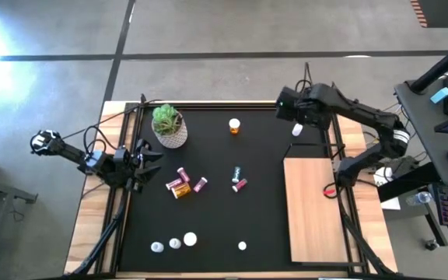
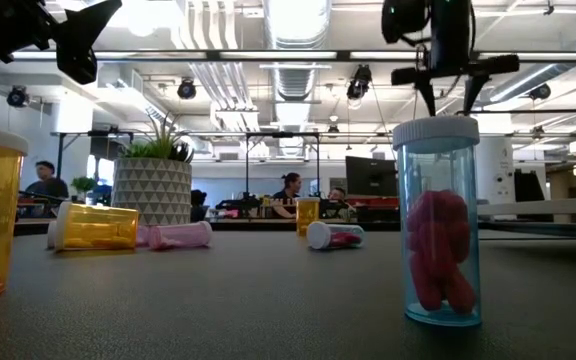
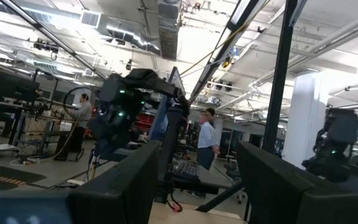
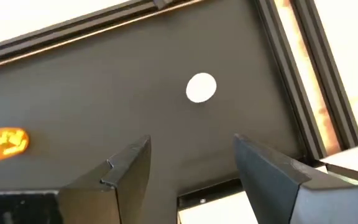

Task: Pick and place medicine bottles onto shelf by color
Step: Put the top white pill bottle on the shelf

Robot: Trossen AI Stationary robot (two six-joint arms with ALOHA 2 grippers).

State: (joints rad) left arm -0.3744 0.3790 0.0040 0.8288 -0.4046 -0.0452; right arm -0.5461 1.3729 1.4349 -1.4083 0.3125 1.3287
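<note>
Right gripper (image 4: 191, 165): jaws parted, empty, hung above small white-capped medicine bottle (image 1: 296, 129) near black mat's far right corner, likely lining up pick. Pale wooden shelf board (image 1: 313, 210) lay bare along mat's right edge. Left gripper (image 1: 140, 158): released, parked at left edge.

Right gripper (image 4: 191, 158) fingers apart, empty; left arm waits.

Open-plan lab — exposed ceiling ducts (image 2: 290, 40), monitors (image 2: 370, 176), seated people (image 2: 288, 190).
</note>
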